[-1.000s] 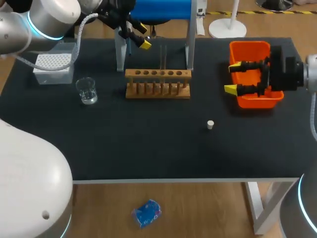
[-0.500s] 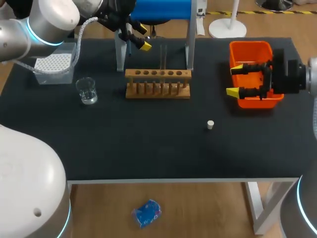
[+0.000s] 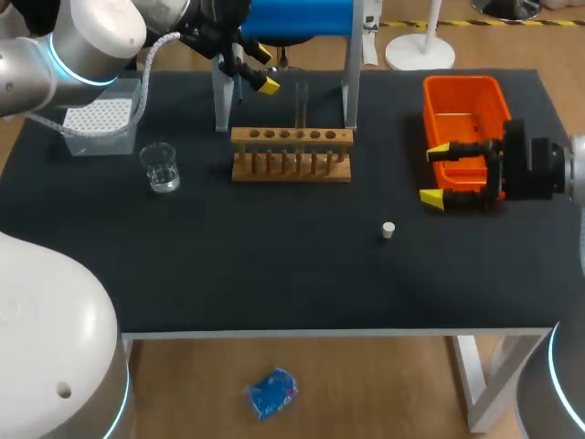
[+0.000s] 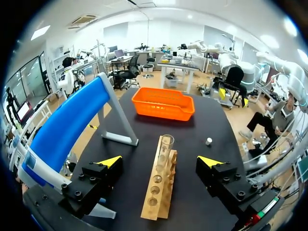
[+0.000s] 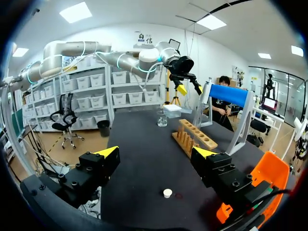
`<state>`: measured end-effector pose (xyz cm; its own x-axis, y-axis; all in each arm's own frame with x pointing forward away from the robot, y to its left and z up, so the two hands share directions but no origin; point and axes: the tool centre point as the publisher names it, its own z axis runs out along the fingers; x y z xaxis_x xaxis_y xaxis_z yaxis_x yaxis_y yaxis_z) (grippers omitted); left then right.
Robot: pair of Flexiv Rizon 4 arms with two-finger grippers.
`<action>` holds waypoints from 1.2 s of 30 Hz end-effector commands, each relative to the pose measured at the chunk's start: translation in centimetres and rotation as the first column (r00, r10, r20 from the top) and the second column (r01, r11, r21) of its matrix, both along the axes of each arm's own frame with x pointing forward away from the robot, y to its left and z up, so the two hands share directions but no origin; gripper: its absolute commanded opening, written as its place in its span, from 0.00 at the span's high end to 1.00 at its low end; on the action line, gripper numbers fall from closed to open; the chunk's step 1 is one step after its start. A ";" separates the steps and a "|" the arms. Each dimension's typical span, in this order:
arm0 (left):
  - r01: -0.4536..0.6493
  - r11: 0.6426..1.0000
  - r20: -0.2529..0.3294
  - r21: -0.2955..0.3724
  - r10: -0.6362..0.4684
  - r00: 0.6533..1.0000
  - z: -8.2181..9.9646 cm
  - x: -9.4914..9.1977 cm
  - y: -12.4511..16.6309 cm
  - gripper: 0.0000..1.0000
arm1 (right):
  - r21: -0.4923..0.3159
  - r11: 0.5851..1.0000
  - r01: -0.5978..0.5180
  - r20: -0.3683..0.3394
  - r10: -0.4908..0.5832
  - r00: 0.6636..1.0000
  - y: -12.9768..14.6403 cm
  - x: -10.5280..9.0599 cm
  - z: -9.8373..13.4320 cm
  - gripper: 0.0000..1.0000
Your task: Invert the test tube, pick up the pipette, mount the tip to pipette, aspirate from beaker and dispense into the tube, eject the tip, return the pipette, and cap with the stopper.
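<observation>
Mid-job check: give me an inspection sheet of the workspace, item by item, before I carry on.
Surface: black table; no spill seen.
Job's things: test tube upright in the wooden rack; beaker and tip box to the rack's left; stopper loose on the table in front of the rack; orange bin at right; blue stand behind the rack; pipette not made out.
Clutter: nothing seen.
Grippers: left gripper fingers open, above the rack; right gripper fingers open, at the bin's front end.
Cables: white hose on the left arm hangs over the tip box.
Surroundings: blue packet on the floor in front of the table; people sitting near the table.
</observation>
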<state>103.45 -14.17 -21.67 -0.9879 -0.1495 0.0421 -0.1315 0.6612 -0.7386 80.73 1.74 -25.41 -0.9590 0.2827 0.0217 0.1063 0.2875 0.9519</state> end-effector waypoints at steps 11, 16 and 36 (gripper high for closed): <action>0.001 1.000 -0.003 0.003 -0.001 1.000 0.1 0.0 0.0 0.00 | -0.037 0.997 0.071 -0.058 -0.073 0.996 -1.3 -3.4 -6.6 0.00; 0.001 1.000 -0.003 0.003 -0.001 1.000 0.1 0.0 0.0 0.00 | -0.090 0.993 0.076 -0.088 -0.084 0.992 -1.2 -3.3 -8.5 0.00; 0.001 1.000 -0.003 0.003 -0.001 1.000 0.1 0.0 0.0 0.00 | -0.203 0.975 0.089 -0.154 -0.122 0.981 -1.0 -1.9 -12.5 0.00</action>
